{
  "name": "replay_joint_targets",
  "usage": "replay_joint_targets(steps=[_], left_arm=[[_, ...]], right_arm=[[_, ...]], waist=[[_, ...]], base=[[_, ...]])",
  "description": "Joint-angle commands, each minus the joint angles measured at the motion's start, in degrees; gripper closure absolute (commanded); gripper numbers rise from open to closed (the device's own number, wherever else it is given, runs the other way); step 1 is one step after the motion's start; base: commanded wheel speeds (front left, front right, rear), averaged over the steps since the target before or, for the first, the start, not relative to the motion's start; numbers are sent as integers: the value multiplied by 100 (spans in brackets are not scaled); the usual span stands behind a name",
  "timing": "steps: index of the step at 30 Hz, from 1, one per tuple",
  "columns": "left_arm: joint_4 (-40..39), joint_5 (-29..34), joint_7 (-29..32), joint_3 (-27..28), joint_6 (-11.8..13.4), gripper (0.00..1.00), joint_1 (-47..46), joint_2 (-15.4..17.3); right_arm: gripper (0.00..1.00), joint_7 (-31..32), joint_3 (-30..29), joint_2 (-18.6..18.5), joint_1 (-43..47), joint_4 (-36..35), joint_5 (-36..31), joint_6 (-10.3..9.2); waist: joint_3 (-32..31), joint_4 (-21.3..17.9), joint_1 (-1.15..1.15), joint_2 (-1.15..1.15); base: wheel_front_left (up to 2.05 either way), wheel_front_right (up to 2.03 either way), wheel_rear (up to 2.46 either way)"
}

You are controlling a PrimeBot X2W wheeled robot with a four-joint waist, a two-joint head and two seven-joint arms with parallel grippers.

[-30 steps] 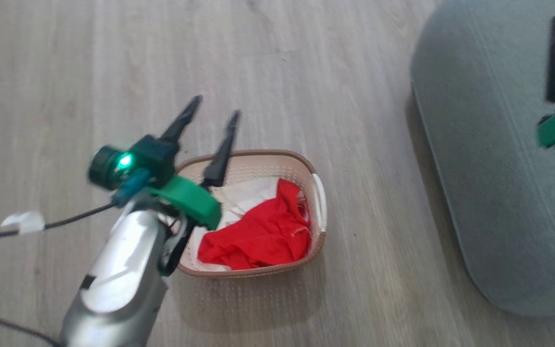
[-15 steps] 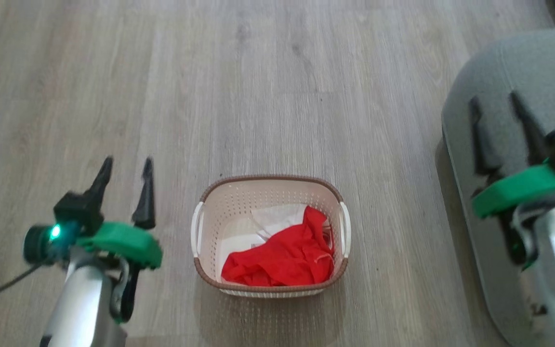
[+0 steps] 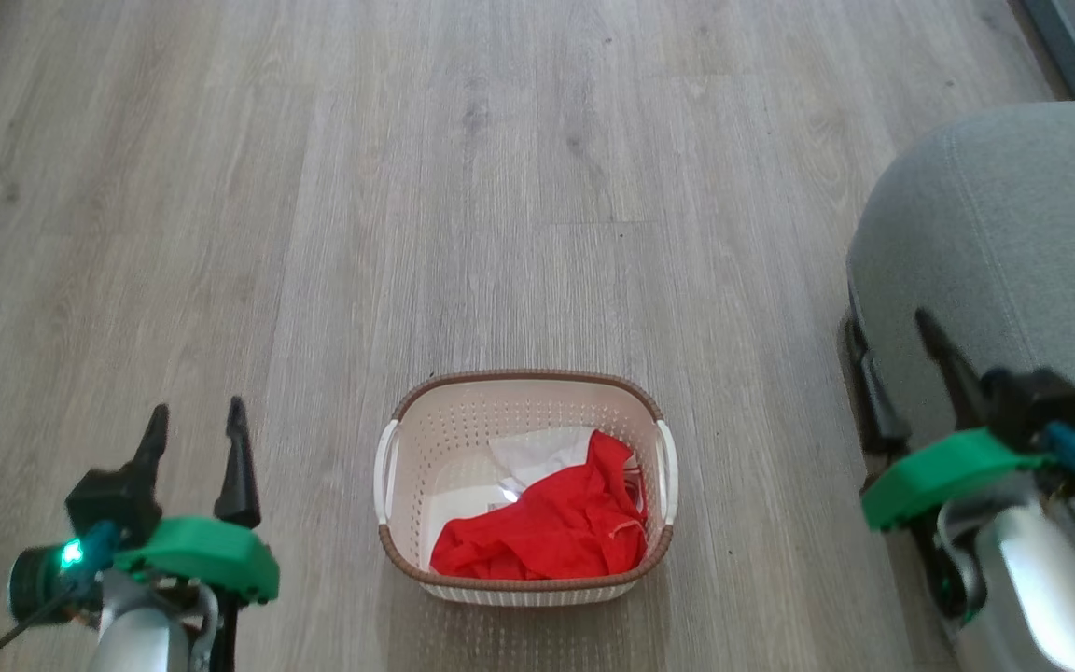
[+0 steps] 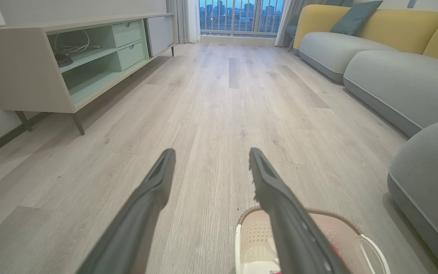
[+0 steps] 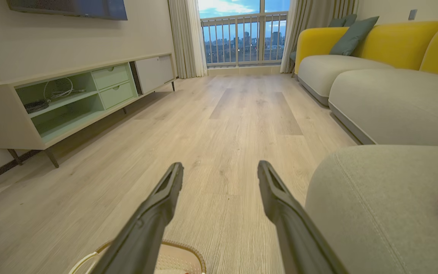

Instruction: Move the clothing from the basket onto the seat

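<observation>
The clothing point(image 3: 547, 532) lies in the near half of the basket point(image 3: 525, 377), between the 2 arms. Jaws stand apart and empty on left gripper point(image 3: 199, 408) and right gripper point(image 3: 887, 322). The basket sits right of the left gripper, judged marginally nearer to it; the seat point(image 3: 995, 233) is on the right.

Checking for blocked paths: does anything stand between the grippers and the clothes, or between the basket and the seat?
Nothing visible. Only bare floor lies between basket and seat; the clothes sit uncovered, with left gripper and right gripper either side.
</observation>
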Motion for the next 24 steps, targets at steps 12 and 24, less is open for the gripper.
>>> replay_joint_targets(steps=[12, 24], left_arm=[[-460, 141, -54, 468, 22, 0, 240, -76], [-545, 184, -55, 465, 11, 0, 392, -98]], right_arm=[[0, -38, 48, 182, 370, -155, -147, -2], [0, -38, -45, 190, 368, -99, -179, -2]], waist=[[-30, -69, 1, 0], [-6, -46, 1, 0]], base=[[0, 0, 0], [0, 0, 0]])
